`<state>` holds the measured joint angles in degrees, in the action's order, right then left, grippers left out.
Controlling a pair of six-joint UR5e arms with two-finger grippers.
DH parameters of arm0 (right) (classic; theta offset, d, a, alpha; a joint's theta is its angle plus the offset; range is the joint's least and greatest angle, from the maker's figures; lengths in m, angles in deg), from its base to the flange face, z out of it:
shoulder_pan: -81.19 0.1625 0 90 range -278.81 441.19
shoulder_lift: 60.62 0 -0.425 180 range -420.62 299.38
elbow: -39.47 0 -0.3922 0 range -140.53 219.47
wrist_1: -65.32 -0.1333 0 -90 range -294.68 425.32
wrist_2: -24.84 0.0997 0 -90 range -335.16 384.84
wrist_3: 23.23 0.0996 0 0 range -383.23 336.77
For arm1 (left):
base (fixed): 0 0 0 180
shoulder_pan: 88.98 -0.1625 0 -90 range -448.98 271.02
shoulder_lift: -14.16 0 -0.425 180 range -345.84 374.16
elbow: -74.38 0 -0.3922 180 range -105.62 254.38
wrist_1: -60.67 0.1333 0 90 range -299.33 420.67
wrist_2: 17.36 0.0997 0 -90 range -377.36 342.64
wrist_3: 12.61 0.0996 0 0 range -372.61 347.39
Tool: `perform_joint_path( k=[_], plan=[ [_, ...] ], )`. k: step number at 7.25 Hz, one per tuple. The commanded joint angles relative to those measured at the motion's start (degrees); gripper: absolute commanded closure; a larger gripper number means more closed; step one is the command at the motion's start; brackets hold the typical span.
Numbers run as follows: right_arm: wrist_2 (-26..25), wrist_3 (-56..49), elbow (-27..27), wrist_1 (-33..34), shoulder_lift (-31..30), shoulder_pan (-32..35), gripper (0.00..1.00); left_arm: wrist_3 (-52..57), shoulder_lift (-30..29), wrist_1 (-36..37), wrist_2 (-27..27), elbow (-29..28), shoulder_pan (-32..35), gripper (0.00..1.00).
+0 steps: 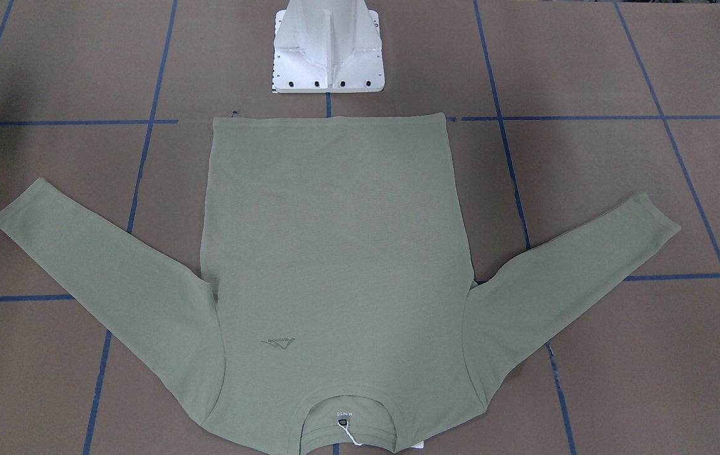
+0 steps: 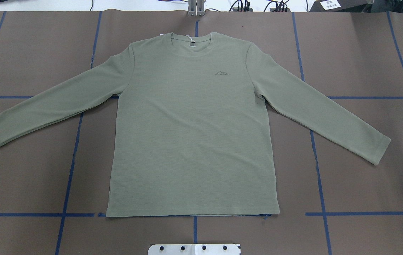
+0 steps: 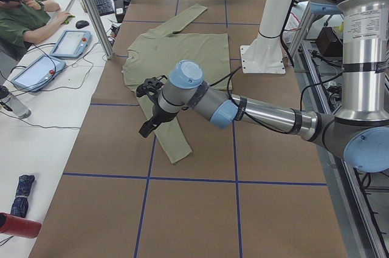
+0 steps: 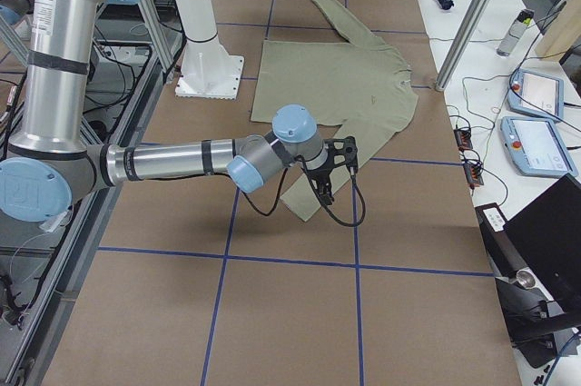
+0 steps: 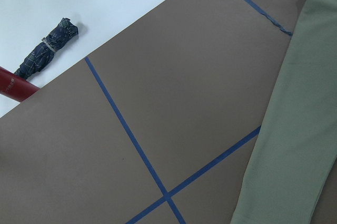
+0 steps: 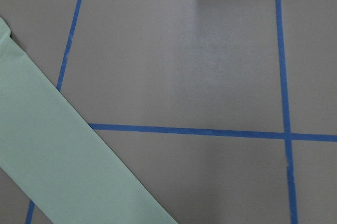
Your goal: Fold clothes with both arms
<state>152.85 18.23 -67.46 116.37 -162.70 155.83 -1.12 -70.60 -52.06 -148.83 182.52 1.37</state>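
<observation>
The sage-green long-sleeved shirt (image 2: 190, 124) lies flat and front up on the brown table, both sleeves spread out and the collar (image 2: 191, 43) on the side far from the robot's base. It also shows in the front-facing view (image 1: 334, 253). In the exterior left view my left gripper (image 3: 144, 109) hangs over the near sleeve (image 3: 170, 136). In the exterior right view my right gripper (image 4: 338, 173) hangs over the other sleeve (image 4: 313, 197). I cannot tell whether either is open or shut. The wrist views show parts of the sleeves and the table.
The white pedestal base (image 1: 328, 57) stands just behind the shirt's hem. Blue tape lines (image 2: 316, 159) cross the table cover. A white side table holds teach pendants (image 3: 70, 42), a folded umbrella (image 5: 47, 50) and a red bottle (image 5: 16, 88). A person (image 3: 18, 9) sits there.
</observation>
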Motion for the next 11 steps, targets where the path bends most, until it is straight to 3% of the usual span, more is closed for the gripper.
perform_joint_path(
  k=[1, 2, 3, 5, 7, 11],
  plan=[
    [-16.75, 21.41, 0.05, -11.14, -2.42, -16.74, 0.0, 0.02, 0.03, -0.11, -0.1, -0.03, 0.0, 0.0],
    [-23.18, 25.38, 0.92, -11.41, -2.43, -22.03, 0.03, 0.11, 0.03, -0.11, -0.1, 0.06, 0.0, 0.0],
    [-23.24, 25.68, 3.19, -14.55, -2.43, -22.61, 0.14, 0.11, 0.03, -0.03, -0.1, 0.06, 0.0, 0.0],
    [-22.46, 25.69, 14.59, -29.55, -1.82, -22.7, 0.16, 0.11, 0.03, -0.11, -0.1, 0.06, 0.0, 0.0],
    [-22.71, 24.99, 17.71, -30.05, -1.81, -22.7, 0.18, 0.11, 0.03, -0.11, -0.1, 0.15, 0.0, 0.0],
    [-23.33, 25.16, 18.86, -29.88, -1.81, -24.54, 0.2, 0.29, 0.64, -0.11, -0.1, 0.32, 0.0, 0.0]
  ],
)
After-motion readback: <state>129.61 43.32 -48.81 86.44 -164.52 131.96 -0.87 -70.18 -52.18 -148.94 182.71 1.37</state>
